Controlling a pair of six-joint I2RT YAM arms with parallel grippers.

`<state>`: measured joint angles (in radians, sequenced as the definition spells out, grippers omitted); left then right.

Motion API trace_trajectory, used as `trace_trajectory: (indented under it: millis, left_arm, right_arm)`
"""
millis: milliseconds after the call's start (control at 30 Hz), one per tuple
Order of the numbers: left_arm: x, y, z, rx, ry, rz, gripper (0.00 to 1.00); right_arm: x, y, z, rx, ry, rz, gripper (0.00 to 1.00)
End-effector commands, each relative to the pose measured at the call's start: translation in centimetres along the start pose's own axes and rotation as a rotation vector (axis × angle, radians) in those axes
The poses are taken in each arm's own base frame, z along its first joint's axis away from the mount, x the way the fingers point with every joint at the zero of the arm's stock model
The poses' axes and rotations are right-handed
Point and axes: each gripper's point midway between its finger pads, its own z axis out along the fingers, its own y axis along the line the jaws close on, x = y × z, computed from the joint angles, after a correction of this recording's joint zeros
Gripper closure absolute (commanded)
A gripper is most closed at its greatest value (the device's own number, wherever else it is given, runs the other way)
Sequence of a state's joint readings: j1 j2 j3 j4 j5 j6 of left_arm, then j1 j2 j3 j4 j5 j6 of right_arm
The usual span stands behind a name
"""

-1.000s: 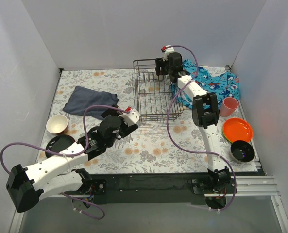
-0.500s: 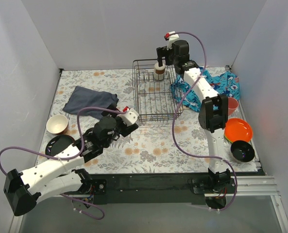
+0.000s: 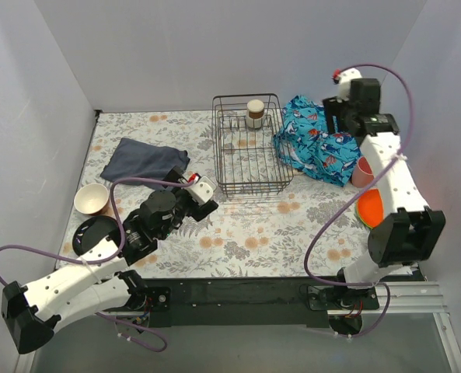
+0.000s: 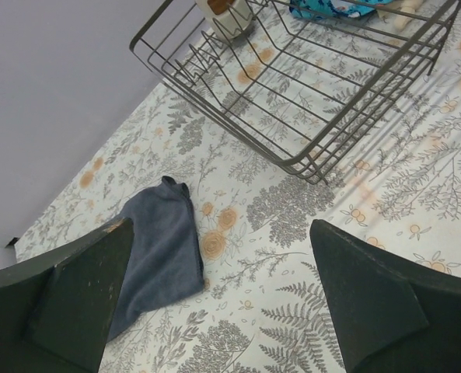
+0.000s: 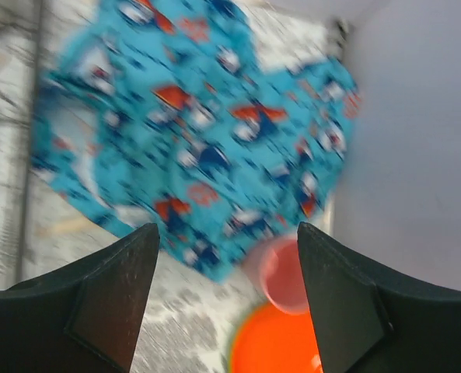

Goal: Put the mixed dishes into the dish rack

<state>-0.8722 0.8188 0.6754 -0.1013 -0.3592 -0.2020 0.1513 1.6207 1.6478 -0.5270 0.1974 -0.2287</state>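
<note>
The black wire dish rack (image 3: 246,159) stands at the table's middle back. A metallic cup (image 3: 255,113) stands upright in its far right corner, and it shows in the left wrist view (image 4: 226,14). My right gripper (image 3: 335,118) is open and empty, high above the blue patterned cloth (image 3: 323,144). Its wrist view shows a pink cup (image 5: 281,272) and an orange plate (image 5: 273,342) below the open gripper (image 5: 226,299). My left gripper (image 3: 203,191) is open and empty, well above the table in front of the rack (image 4: 323,101).
A dark navy cloth (image 3: 146,162) lies left of the rack. A tan bowl (image 3: 91,199) and a dark plate (image 3: 94,233) sit at the left edge. The pink cup (image 3: 362,172) and orange plate (image 3: 370,207) sit at the right, partly behind my right arm.
My right gripper let go of the metallic cup in the rack's far corner and swung right over the blue cloth. My left gripper barely moved.
</note>
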Motion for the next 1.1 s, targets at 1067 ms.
trace_trajectory:
  millis: [1067]
  left_arm:
    - [-0.6, -1.4, 4.5, 0.071, 0.085, -0.091, 0.02]
  right_arm:
    - [18.1, -5.9, 4.3, -0.095, 0.538, 0.054, 0.44]
